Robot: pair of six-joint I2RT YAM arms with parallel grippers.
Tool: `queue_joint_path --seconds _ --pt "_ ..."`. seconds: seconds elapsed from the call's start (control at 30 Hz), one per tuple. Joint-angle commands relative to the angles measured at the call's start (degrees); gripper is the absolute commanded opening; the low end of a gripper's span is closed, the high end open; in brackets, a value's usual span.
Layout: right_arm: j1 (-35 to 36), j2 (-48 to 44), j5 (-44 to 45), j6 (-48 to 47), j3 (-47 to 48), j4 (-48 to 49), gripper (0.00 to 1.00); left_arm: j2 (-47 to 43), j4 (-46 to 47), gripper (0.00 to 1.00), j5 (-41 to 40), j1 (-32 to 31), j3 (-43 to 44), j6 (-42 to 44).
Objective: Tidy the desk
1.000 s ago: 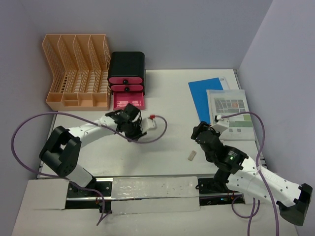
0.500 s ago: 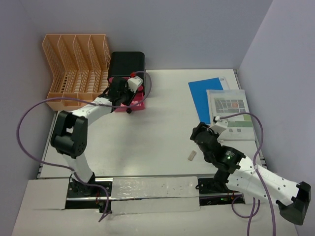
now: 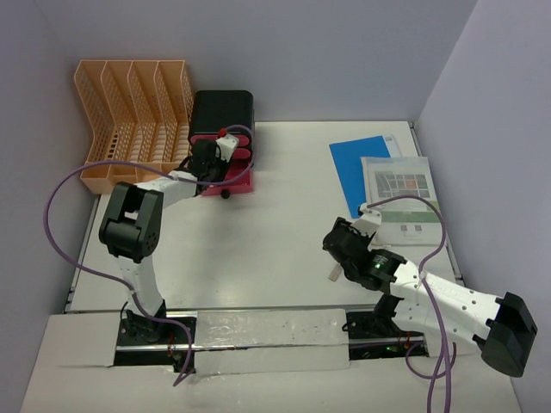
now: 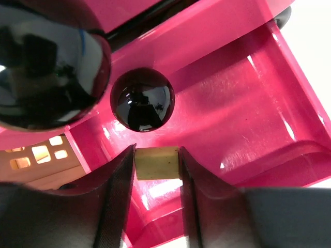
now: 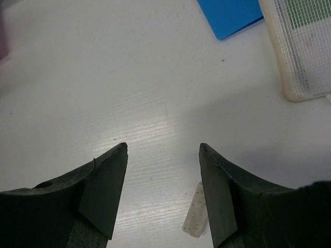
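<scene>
Two grippers | left gripper (image 4: pixel 156 155) releases small tan block (image 4: pixel 156 164) directly over open pink drawer (image 4: pixel 243 119), far-left of desk (image 3: pixel 284 249) | right gripper (image 5: pixel 163 149) spread, empty, over desk; white strip (image 5: pixel 195 217) just beside one finger.

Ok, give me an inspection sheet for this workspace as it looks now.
Surface: white rectangular desk, no spills seen.
Job's things: peach plastic file rack and black box with pink drawers far left; lowest pink drawer open.
Clutter: blue flat sheet and printed document far right; small white flat tab by the right arm.
Grippers: left gripper letting go of small tan block over the open drawer; right gripper open, empty, above the desk.
Cables: purple cables loop off both arms; right one crosses the printed document.
Surroundings: plain lilac walls.
</scene>
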Motion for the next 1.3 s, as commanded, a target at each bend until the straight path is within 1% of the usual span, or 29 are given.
queue_joint_path --seconds 0.0,0.1,0.23,0.33,0.4,0.57,0.67,0.7,0.73,0.77,0.83,0.9,0.97,1.03,1.1,1.13,1.23,1.27 --pt "-0.30 0.94 -1.22 4.34 0.28 -1.22 0.66 -2.69 4.30 0.59 -1.29 -0.03 -2.20 -1.20" --pt "-0.34 1.62 -2.96 6.67 0.82 -4.16 0.67 -3.63 3.54 0.62 -1.30 -0.03 -2.49 -1.23" --pt "-0.27 2.88 -6.05 9.19 1.29 -9.53 0.68 -6.30 2.32 0.63 -0.02 -0.10 -2.91 -2.12" --pt "-0.36 4.35 -9.26 10.38 0.74 -11.33 0.68 -9.72 1.24 0.63 1.74 -0.12 -3.35 -2.67" --pt "-0.29 6.09 -11.26 11.41 0.54 -11.96 0.67 -13.17 -0.08 0.63 3.30 -0.03 -3.40 -3.25" --pt "-1.16 11.09 -12.94 12.74 1.55 -13.48 0.64 -21.74 -4.63 0.64 5.62 -0.03 -4.82 -3.50" --pt "-1.58 14.93 -15.20 11.77 2.11 -12.98 0.63 -28.52 -7.43 0.69 5.12 0.85 -7.18 -1.39" --pt "-1.68 16.34 -15.77 11.47 2.22 -12.76 0.62 -29.73 -9.09 0.70 5.14 1.46 -7.70 -0.75" --pt "-1.70 17.32 -15.82 11.31 2.52 -13.01 0.60 -31.59 -10.65 0.70 5.27 2.43 -8.08 -0.34" --pt "-1.76 18.44 -15.94 11.18 3.02 -13.26 0.57 -34.33 -12.58 0.70 5.77 4.98 -8.64 0.04" --pt "-1.91 18.66 -16.37 10.55 3.30 -12.77 0.45 -37.11 -15.54 0.71 9.11 9.20 -10.55 0.79" --pt "-2.15 18.69 -17.43 8.74 3.34 -11.50 0.38 -40.06 -17.52 0.71 11.68 12.35 -12.19 1.81" --pt "-2.77 19.28 -20.40 5.97 3.76 -10.03 0.24 -43.43 -19.97 0.72 14.44 17.63 -15.59 4.68" --pt "-3.47 20.62 -21.58 4.16 4.50 -9.60 0.14 -45.67 -21.43 0.72 16.61 22.06 -19.21 6.23" --pt "-3.59 21.98 -22.01 2.44 5.48 -9.04 0.02 -48.02 -23.08 0.72 19.45 26.94 -23.43 7.95" --pt "-3.53 22.40 -22.01 1.18 6.14 -8.32 0.00 -49.10 -23.92 0.72 20.06 29.06 -25.13 8.85" --pt "-2.79 21.03 -21.20 -6.16 10.08 -4.87 0.00 -52.09 -26.09 0.71 22.65 33.23 -28.96 11.13" --pt "-1.25 20.49 -19.78 -8.54 11.85 -2.54 0.00 -52.72 -26.36 0.71 22.92 35.22 -29.67 11.66"
